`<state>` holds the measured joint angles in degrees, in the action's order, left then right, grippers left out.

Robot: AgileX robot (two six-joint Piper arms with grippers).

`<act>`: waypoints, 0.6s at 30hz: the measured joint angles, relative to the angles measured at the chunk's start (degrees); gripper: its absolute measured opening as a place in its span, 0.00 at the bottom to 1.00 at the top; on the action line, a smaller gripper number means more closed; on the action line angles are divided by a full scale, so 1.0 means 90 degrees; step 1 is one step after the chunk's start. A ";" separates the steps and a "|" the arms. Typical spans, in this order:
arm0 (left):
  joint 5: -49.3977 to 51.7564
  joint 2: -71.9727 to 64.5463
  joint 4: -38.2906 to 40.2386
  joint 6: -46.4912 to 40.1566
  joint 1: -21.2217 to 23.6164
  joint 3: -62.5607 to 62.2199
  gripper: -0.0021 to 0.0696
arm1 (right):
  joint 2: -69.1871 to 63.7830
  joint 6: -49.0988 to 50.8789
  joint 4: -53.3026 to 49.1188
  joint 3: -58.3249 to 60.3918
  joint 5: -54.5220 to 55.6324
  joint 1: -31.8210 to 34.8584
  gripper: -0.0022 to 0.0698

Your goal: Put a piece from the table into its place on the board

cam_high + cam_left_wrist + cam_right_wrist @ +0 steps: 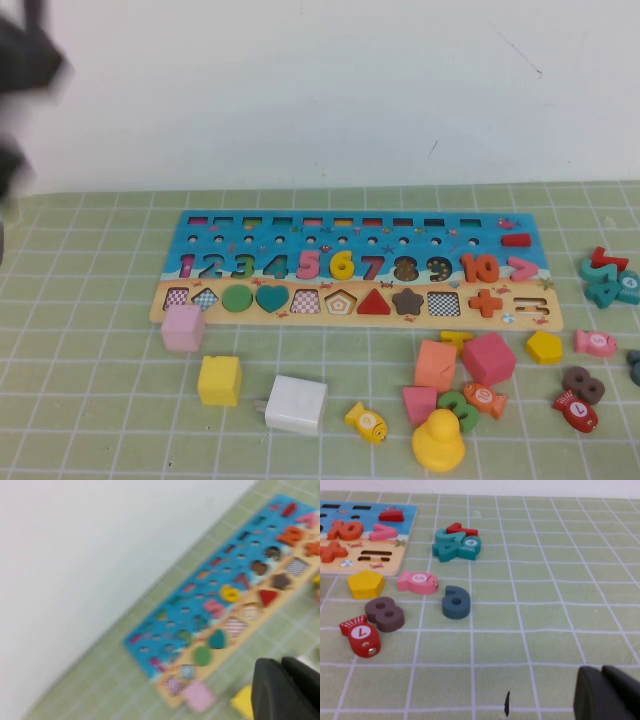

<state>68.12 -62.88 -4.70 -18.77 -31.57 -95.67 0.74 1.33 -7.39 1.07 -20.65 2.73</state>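
Yellow 6 [342, 265] already seated on board [220, 232] – task looks done. Left gripper [25, 70] raised at 10 o'clock, right gripper [607, 692] off-board – both closed and empty.

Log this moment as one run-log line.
yellow 6: seated in board | left claw: raised at board's left end | right claw: over mat right of board, empty

Board: one, the board [200, 225], mid-frame.
Yellow numeral 6: one, the piece [342, 265], in the board's number row.
Fish: five, lower right: yellow fish [367, 421], orange fish [485, 400], pink fish [596, 343], red fish [575, 410], teal fish [628, 283].
Cubes: four: pink cube [183, 327], yellow cube [219, 380], orange cube, magenta cube [488, 358].
Duck: one, the yellow duck [438, 442].
Grippers: two: left gripper [282, 680] above the board's end; right gripper [602, 690] over the mat.
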 joint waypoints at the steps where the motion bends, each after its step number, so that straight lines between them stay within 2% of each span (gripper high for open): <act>1: -0.0284 0.0185 0.0101 0.0047 0.0000 0.0469 0.03 | 0.0000 0.0000 0.0000 0.0000 0.0000 0.0000 0.04; 4: -0.1018 0.0586 0.0241 0.0145 0.0000 0.1669 0.03 | 0.0000 0.0000 0.0000 0.0000 0.0000 0.0000 0.04; 8: -0.1280 0.0797 0.0264 0.0255 0.0000 0.3200 0.03 | 0.0000 0.0000 0.0000 0.0000 0.0000 0.0000 0.04; 18: -0.1468 0.0683 0.0328 0.0305 -0.0056 0.5178 0.03 | 0.0000 0.0000 0.0000 0.0000 0.0000 0.0000 0.04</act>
<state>54.91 -56.73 -1.75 -16.02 -32.07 -49.07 0.74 1.33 -7.39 1.07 -20.65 2.73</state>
